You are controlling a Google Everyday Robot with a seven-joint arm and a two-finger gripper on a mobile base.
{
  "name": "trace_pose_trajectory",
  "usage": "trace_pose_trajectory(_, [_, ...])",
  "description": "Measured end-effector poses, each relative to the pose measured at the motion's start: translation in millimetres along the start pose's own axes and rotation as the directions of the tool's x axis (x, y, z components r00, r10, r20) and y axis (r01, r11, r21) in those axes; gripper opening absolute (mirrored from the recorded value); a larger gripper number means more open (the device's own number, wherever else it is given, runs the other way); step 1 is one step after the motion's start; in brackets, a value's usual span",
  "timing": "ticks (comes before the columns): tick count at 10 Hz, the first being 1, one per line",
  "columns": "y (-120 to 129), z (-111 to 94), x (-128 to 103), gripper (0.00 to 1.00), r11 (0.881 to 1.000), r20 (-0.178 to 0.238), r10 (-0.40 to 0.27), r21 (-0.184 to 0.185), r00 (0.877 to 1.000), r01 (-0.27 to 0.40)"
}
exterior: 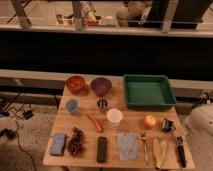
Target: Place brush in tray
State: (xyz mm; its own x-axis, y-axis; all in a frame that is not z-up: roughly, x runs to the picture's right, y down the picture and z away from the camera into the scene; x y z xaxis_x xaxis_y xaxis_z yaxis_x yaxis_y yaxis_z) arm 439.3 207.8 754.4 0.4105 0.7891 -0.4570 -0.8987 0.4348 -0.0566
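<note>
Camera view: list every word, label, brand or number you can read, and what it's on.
None readable: no print shows on the tray, the brush, the white cup or the black remote. The gripper, apparently the white piece near the table's right edge, shows no marking either.

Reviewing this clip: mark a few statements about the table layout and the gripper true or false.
1. The brush lies inside the tray. False: it lies on the table near the front right corner, right of the banana.
2. The tray sits at the table's back right. True.
3. The purple bowl is left of the orange bowl. False: it is to its right.
4. The black remote lies between the grapes and the cloth. True.
5. The gripper holds the brush. False: the gripper is open; it is the white robot part at the right edge.
</note>
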Motion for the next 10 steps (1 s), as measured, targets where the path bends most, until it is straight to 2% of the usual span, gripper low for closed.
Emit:
trace_pose_trajectory(2, [1,14,-9,0.80,1.000,-0.003,-0.015,-0.007,1.000,0.015])
trace_pose_trajectory(4, [1,22,-2,0.80,1.000,-0.016,-0.003,-0.010,1.000,0.003])
trace_pose_trajectory(10, [22,29,4,0.80,0.999,-0.045,0.014,-0.038,0.999,-0.016])
